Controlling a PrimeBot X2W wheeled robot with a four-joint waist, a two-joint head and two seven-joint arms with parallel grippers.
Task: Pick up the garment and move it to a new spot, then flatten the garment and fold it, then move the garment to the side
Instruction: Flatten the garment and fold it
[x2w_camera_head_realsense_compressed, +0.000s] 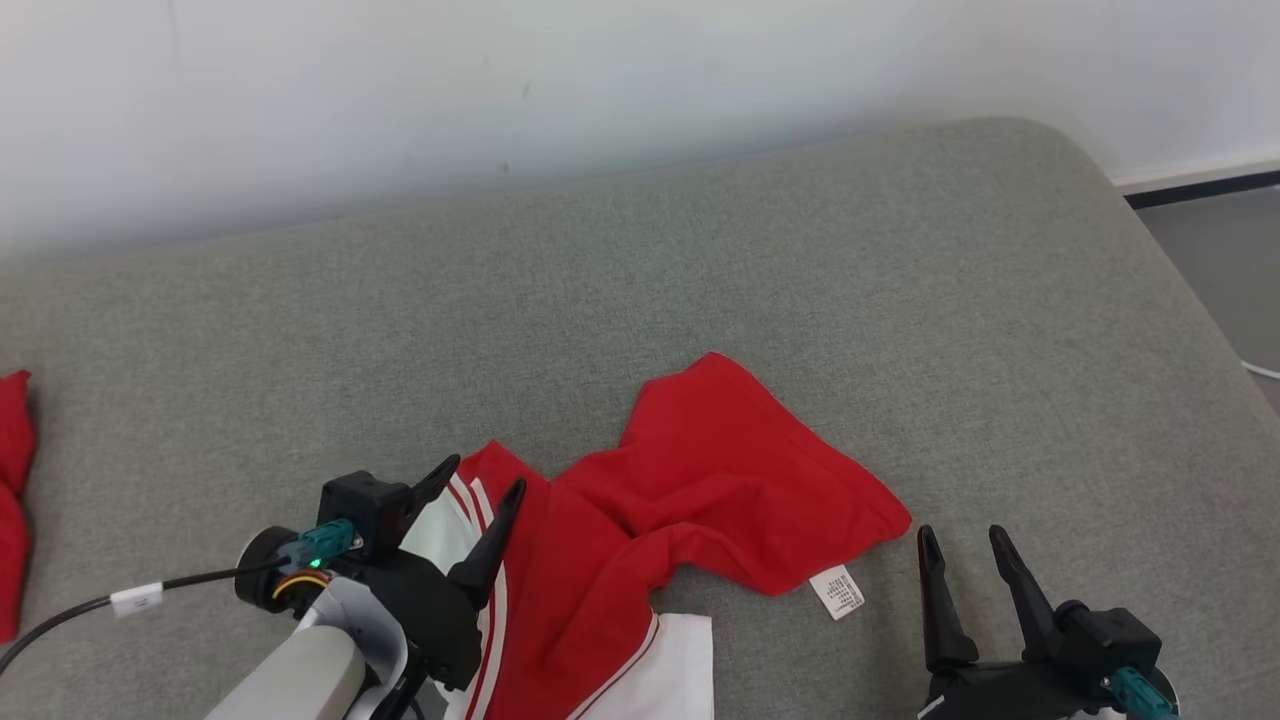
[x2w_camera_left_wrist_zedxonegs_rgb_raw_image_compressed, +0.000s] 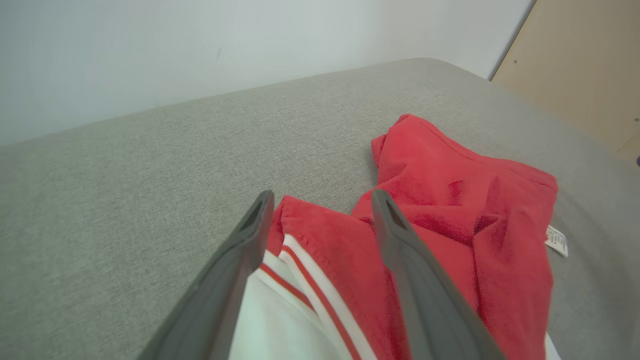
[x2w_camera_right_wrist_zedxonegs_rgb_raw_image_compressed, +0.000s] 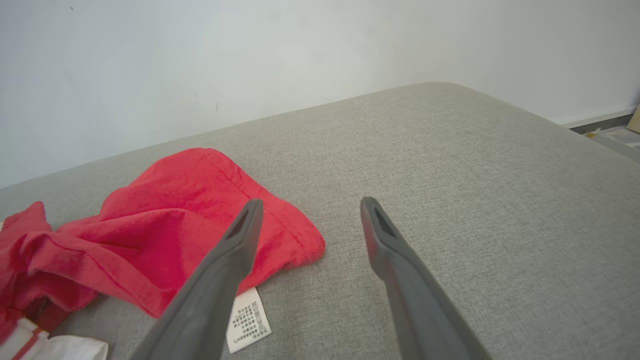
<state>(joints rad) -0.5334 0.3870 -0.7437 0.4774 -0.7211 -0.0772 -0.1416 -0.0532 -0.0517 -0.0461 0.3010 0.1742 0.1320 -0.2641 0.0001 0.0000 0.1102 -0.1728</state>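
Garment (x2w_camera_head_realsense_compressed: 700, 480) lies crumpled on the bed (x2w_camera_head_realsense_compressed: 800, 260). My left gripper (x2w_camera_head_realsense_compressed: 484, 475) stands wide over its striped edge at 7 o'clock — apparently poised to grasp; right gripper (x2w_camera_head_realsense_compressed: 961, 532) wide, empty, at 4 o'clock.

Grey upholstered surface (x2w_camera_head_realsense_compressed: 800, 250), crumpled red-white garment (x2w_camera_head_realsense_compressed: 720, 480), red cloth (x2w_camera_head_realsense_compressed: 12, 480)

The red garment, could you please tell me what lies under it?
The garment lies on the grey cushion, visible beside it. A white label pokes out at its hem. Anything beneath the folds is covered.
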